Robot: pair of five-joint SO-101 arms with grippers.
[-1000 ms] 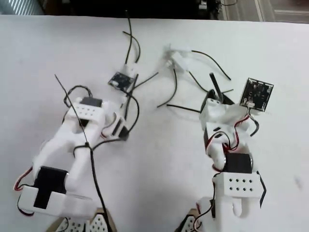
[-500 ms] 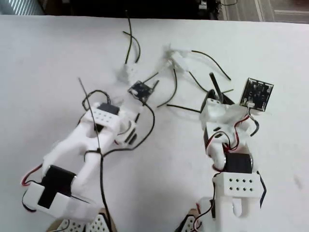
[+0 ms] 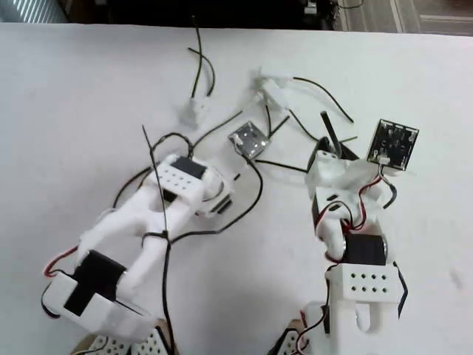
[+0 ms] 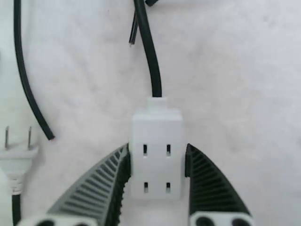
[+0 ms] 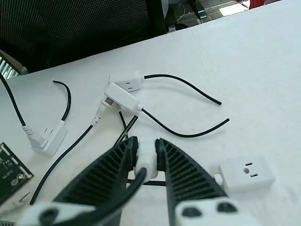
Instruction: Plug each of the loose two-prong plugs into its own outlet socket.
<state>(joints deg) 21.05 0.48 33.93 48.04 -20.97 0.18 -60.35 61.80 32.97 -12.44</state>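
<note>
Nearest, at the right of the surface (image 3: 89, 89), the right tool (image 5: 146, 141) is clenched on a white plug (image 5: 146, 160), whose black cord trails back toward the wrist. Just to its right lies a spare outlet block (image 5: 247, 173), face up. Toward the middle, the left tool (image 4: 156, 148) grasps a double outlet block (image 4: 156, 127) by its two long flanks, with the slots upward and the cord running away from the wrist. A loose plug (image 4: 16, 153) lies near that block but apart from it, its prongs bare. Farther off sit a single socket (image 5: 129, 84) and a white adapter (image 5: 120, 96); I cannot tell whether they touch.

These pieces look light, hard and smooth, so I judge they will skid on the surface rather than resist a push. A socket wants bracing at its flanks, as the left tool does here. The cords look short and springy and may twist a plug off line. A plug is best held across its body behind the prongs, leaving them free.

The held plug's prongs are hidden inside the grip, so their heading cannot be told. The loose plug's cord is cut off at the picture's edge. From above, the wrists cover much of both tools.
</note>
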